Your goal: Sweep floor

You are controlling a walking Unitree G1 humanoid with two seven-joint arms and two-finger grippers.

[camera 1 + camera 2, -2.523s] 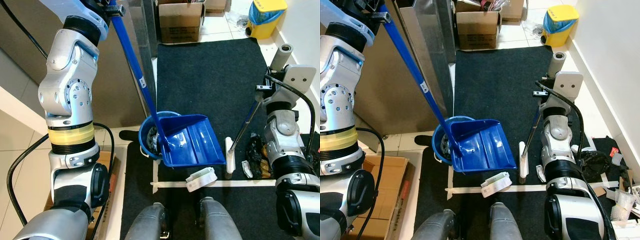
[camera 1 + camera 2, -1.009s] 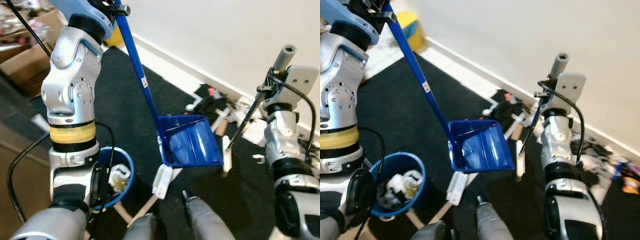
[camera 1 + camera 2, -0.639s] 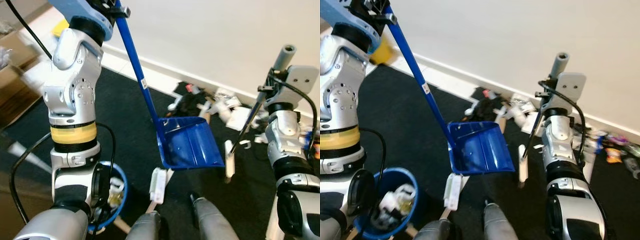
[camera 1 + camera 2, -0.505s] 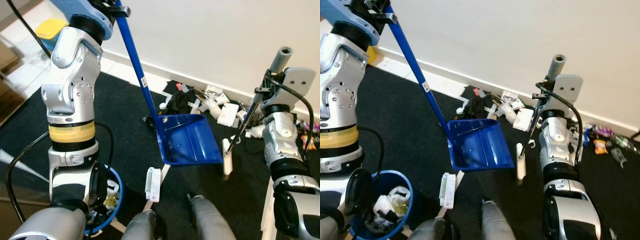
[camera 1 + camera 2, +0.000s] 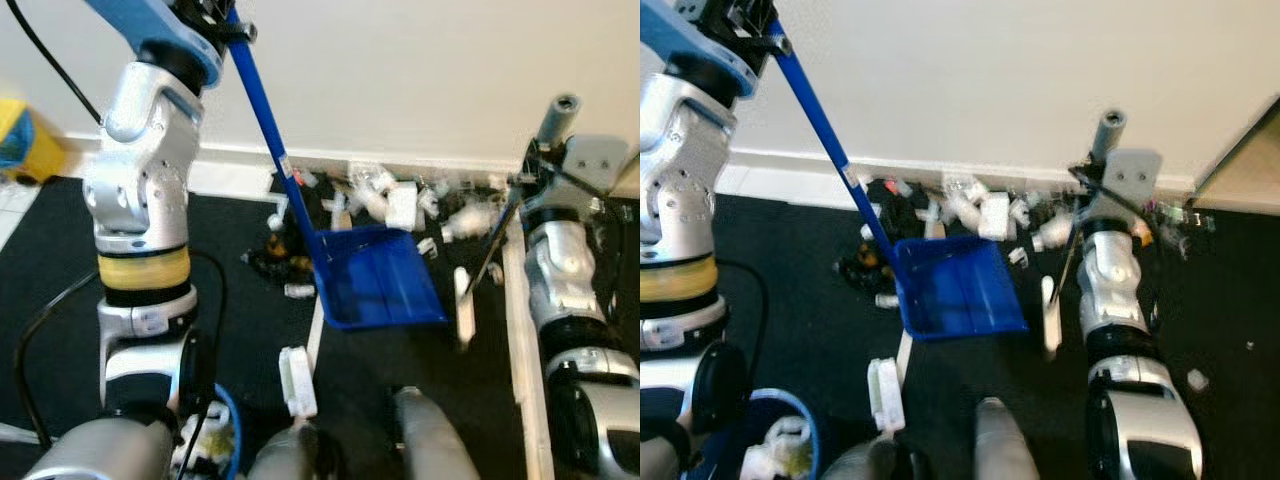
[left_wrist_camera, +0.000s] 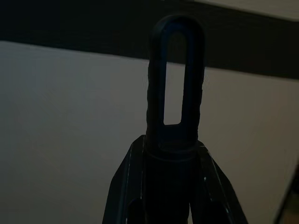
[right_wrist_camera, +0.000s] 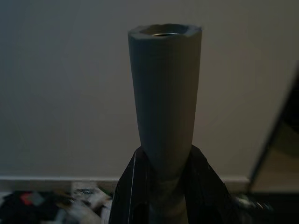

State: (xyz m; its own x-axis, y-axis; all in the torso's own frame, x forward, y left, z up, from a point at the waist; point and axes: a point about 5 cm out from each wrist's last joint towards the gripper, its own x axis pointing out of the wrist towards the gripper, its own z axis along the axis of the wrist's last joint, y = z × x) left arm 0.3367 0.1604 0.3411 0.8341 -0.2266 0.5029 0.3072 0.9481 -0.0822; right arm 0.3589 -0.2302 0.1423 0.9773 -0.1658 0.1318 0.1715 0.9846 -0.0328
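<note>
Below left end effector (image 6: pixel 163 205), dustpan (image 5: pixel 378 290), litter (image 5: pixel 385 200) beyond

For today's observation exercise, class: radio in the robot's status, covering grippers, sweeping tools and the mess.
Left gripper shut on dustpan handle; right gripper shut on broom handle. Blue dustpan facing litter along the wall. White block near the feet.

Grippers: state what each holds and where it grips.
Left gripper grips the blue dustpan by its handle's top; right gripper grips the broom below its grey handle end.
</note>
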